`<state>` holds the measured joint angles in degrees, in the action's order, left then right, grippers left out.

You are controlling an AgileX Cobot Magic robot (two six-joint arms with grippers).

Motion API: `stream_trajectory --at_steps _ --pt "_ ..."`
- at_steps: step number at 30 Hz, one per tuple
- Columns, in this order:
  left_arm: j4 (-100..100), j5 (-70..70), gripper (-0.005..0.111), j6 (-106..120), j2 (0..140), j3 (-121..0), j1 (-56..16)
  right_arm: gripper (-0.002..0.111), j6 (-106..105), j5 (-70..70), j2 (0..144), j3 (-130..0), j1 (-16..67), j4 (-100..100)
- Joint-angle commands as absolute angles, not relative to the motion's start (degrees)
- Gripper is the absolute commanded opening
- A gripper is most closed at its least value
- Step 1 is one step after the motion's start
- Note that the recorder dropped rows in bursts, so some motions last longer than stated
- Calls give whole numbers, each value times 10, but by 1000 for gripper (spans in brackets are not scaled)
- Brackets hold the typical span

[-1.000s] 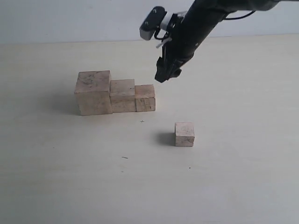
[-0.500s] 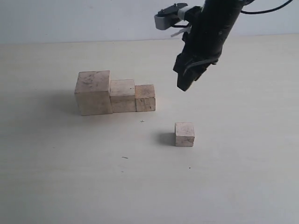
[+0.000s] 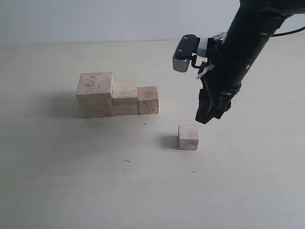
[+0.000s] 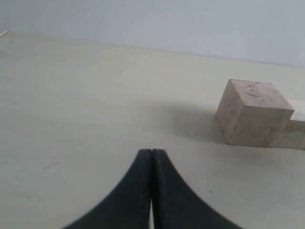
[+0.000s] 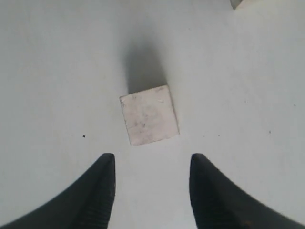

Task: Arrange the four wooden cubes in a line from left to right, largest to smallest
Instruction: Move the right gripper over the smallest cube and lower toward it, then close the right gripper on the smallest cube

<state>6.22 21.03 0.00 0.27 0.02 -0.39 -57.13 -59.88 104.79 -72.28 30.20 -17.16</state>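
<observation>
Three pale wooden cubes stand touching in a row: the largest cube point(image 3: 96, 94) point(image 4: 254, 112) on the left, a middle cube point(image 3: 125, 97), then a smaller cube point(image 3: 148, 99). The smallest cube point(image 3: 188, 137) point(image 5: 149, 114) sits alone, in front and to the right of the row. My right gripper point(image 3: 207, 116) point(image 5: 151, 160) hangs open just above and to the right of that lone cube, nothing between its fingers. My left gripper point(image 4: 152, 152) is shut and empty, well above the table left of the largest cube; the exterior view does not show it.
The pale table point(image 3: 71, 181) carries a few small dark specks point(image 3: 127, 161). A light wall point(image 3: 95, 19) rises behind the table's back edge. The right arm point(image 3: 248, 38) reaches in from the upper right.
My right gripper has swung from above the row's right end, rightward and down, and now hangs close over the lone smallest cube. The cubes have not moved.
</observation>
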Motion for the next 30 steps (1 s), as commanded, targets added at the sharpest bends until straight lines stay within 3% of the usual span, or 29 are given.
stream_trajectory --at_steps 1,9,15,30 --pt "62 207 0 0 0 0 -7 46 -654 -508 1040 -676 300 -218" --pt "62 207 0 0 0 0 -7 46 -744 -458 1040 -653 300 -270" --pt "62 207 0 0 0 0 -21 64 -744 -478 1060 -653 300 -298" --pt "62 207 0 0 0 0 -21 64 -729 -455 1107 -653 300 -259"
